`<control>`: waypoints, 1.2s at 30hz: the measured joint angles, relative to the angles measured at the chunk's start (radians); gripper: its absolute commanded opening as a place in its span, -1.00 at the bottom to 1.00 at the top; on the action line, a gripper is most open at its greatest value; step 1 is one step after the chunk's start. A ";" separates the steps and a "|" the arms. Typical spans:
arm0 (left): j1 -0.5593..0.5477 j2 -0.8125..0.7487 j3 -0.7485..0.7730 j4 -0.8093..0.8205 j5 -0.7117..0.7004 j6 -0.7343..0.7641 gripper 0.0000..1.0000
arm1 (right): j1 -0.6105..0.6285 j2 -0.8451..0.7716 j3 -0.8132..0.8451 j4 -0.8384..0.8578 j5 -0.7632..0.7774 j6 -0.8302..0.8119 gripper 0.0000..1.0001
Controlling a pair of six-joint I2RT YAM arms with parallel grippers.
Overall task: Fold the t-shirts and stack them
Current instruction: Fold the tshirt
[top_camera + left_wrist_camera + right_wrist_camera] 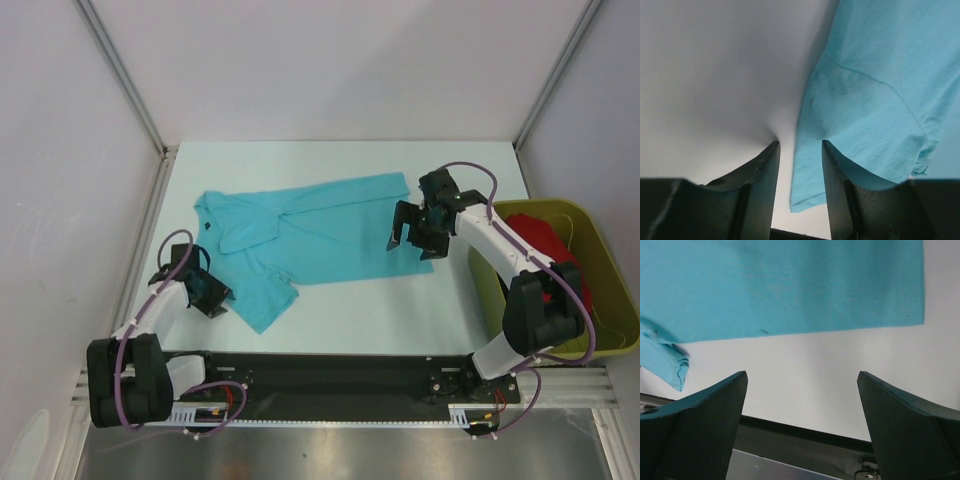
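Observation:
A turquoise t-shirt lies spread on the white table, collar to the left, one sleeve pointing toward the near edge. My left gripper is low at that sleeve. In the left wrist view the left gripper stands partly open, with the sleeve's hemmed edge lying in the gap, against the right finger. My right gripper hovers wide open over the t-shirt's bottom hem. The right wrist view shows the right gripper holding nothing, the turquoise t-shirt beyond its tips. A red t-shirt lies in the tub.
An olive-green tub stands at the table's right edge beside the right arm. White walls close in the left, back and right sides. The black base rail runs along the near edge.

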 measured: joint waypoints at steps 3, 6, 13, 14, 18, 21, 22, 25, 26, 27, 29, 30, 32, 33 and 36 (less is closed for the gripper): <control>0.012 0.027 0.008 0.028 0.011 0.005 -0.30 | 0.000 0.001 0.000 0.003 0.003 0.010 0.96; 0.041 0.048 0.007 0.061 0.035 0.017 -0.49 | -0.003 0.001 -0.003 0.010 0.017 0.023 0.96; 0.097 0.089 0.007 0.114 0.092 0.067 -0.99 | -0.026 0.030 -0.020 0.021 0.083 0.113 0.79; 0.099 0.087 0.007 0.115 0.096 0.073 -0.99 | -0.033 0.038 -0.030 0.029 0.091 0.135 0.64; 0.100 0.064 0.001 0.108 0.079 0.090 -0.99 | -0.063 0.072 -0.090 0.062 0.106 0.233 0.06; 0.103 0.023 0.000 0.078 0.060 0.093 -0.99 | -0.079 0.093 -0.143 0.093 0.140 0.300 0.08; 0.104 0.005 0.000 0.072 0.056 0.093 -0.99 | -0.080 0.095 -0.156 0.100 0.156 0.315 0.09; 0.104 -0.043 0.000 0.056 0.047 0.095 -1.00 | -0.083 0.095 -0.198 0.135 0.209 0.361 0.12; 0.104 -0.056 0.000 0.055 0.047 0.097 -1.00 | -0.084 0.093 -0.215 0.151 0.221 0.371 0.12; 0.104 -0.065 0.000 0.054 0.045 0.099 -0.99 | -0.085 0.092 -0.234 0.165 0.234 0.383 0.13; 0.105 -0.072 0.000 0.053 0.045 0.100 -0.99 | -0.088 0.085 -0.266 0.185 0.252 0.399 0.12; 0.105 -0.072 0.000 0.051 0.045 0.100 -1.00 | -0.088 0.074 -0.276 0.206 0.260 0.401 0.11; 0.105 -0.072 0.000 0.045 0.046 0.100 -0.99 | -0.087 0.067 -0.286 0.229 0.280 0.407 0.10; 0.105 -0.073 0.000 0.041 0.046 0.100 -0.99 | -0.087 0.067 -0.287 0.235 0.285 0.407 0.09; 0.105 -0.081 0.000 0.028 0.045 0.100 -0.99 | -0.087 0.067 -0.287 0.261 0.309 0.407 0.06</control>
